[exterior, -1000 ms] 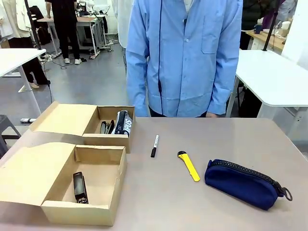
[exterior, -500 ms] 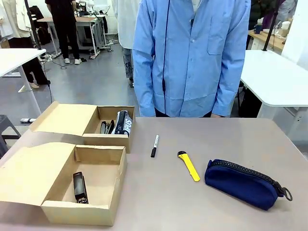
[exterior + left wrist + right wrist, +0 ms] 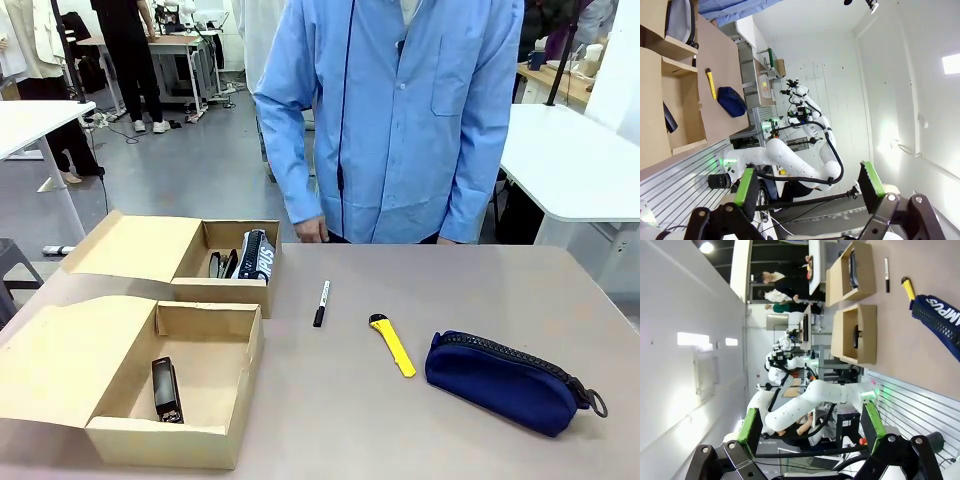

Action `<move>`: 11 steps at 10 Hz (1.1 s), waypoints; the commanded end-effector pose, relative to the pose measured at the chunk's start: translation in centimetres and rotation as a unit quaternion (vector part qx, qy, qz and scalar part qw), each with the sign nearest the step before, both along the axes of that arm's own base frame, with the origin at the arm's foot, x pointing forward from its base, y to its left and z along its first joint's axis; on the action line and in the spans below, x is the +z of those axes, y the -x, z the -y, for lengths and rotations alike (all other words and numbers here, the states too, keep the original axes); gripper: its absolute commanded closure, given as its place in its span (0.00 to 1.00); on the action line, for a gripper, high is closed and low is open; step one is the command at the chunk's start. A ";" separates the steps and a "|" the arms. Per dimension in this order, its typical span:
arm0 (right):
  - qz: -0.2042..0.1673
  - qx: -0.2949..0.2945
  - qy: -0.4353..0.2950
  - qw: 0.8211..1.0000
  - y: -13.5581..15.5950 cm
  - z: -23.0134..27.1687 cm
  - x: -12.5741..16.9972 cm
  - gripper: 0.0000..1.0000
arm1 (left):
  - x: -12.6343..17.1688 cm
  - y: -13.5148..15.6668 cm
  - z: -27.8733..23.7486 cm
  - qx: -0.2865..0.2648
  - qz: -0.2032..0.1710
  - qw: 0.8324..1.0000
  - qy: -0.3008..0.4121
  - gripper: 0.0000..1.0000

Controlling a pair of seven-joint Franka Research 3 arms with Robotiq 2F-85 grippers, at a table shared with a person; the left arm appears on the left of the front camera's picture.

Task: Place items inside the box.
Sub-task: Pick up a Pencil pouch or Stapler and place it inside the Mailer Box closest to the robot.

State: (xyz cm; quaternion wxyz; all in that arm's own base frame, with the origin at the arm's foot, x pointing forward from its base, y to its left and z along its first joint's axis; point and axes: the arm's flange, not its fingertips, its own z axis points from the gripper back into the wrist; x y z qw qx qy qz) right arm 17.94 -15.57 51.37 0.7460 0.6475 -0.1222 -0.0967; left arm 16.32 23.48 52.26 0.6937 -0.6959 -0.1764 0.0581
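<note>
The left hand (image 3: 809, 186) and right hand (image 3: 809, 426) gape wide and empty, well apart from the counter (image 3: 330, 420). There the marker (image 3: 320, 302), knife (image 3: 393, 345) and pouch (image 3: 505, 382) lie right of the far box (image 3: 225, 291); the stapler (image 3: 166, 390) lies inside the near box (image 3: 247, 365).

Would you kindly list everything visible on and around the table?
Open cardboard boxes: two, tan, table's left side.
Black stapler: one, black, inside nearer box.
Dark items: several, black, inside farther box.
Black marker pen: one, black, table centre.
Yellow utility knife: one, yellow, right of marker.
Navy zip pouch: one, navy, table's right side.
Person's hand: one, blue sleeve, far table edge.
Left gripper: one, black, green pads, open.
Right gripper: one, black, green pads, open.
</note>
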 end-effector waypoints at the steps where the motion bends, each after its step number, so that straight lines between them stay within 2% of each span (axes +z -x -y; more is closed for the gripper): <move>1: -0.006 -0.001 -0.004 1.000 0.1 -0.1 0.5 0.00 | 0.2 0.0 0.0 0.000 0.011 1.000 0.004 0.00; 6: 0.000 0.000 0.000 1.000 0.0 0.0 0.0 0.00 | 0.2 0.0 0.0 0.000 0.011 1.000 0.004 0.00; 7: 0.020 0.032 0.076 0.996 -2.0 -1.6 1.9 0.00 | 0.2 0.0 0.0 0.000 0.011 1.000 0.004 0.00; 8: 0.069 0.154 0.222 0.960 -7.0 -6.8 3.8 0.00 | 0.2 0.0 0.0 0.000 0.011 1.000 0.004 0.00; 10: 0.064 0.164 0.234 0.956 -7.7 -7.4 3.8 0.00 | 0.2 0.0 0.0 0.000 0.011 1.000 0.004 0.00; 11: 0.055 0.185 0.229 0.954 -9.8 -9.2 3.3 0.00 | 0.2 0.0 0.0 0.000 0.011 1.000 0.004 0.00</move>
